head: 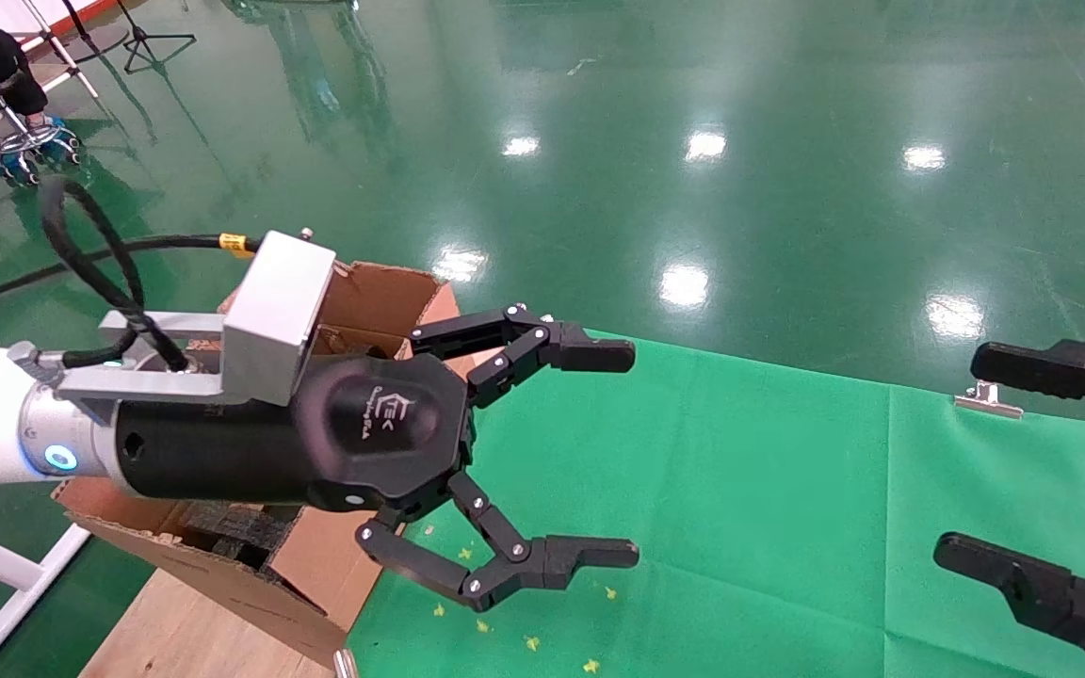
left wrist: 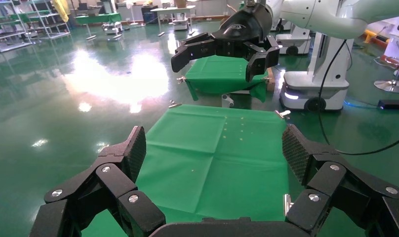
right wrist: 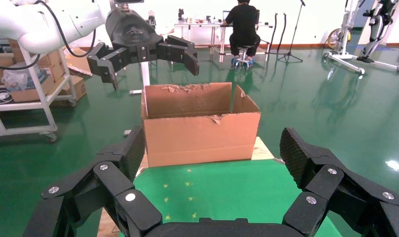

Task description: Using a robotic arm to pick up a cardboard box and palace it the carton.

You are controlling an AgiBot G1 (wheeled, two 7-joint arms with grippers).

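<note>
The carton (head: 382, 294) stands with raised, torn flaps at the left end of the table, and dark foam (head: 232, 529) shows inside it. The robotic arm on my left reaches across above it. My left gripper (head: 633, 454) is open and empty, its fingertips out over the green cloth (head: 787, 490). The right wrist view shows the carton (right wrist: 200, 131) head-on with that left gripper (right wrist: 143, 54) hovering over it. My right gripper (head: 957, 457) is open and empty at the right edge. The cardboard box is not in view.
The carton rests on a wooden board (head: 175, 631). Metal clips (head: 987, 400) pin the cloth at the table's edges. Shiny green floor surrounds the table. A person (right wrist: 244, 24) sits at a desk far behind the carton, and another robot base (left wrist: 313, 91) stands beyond the table's right end.
</note>
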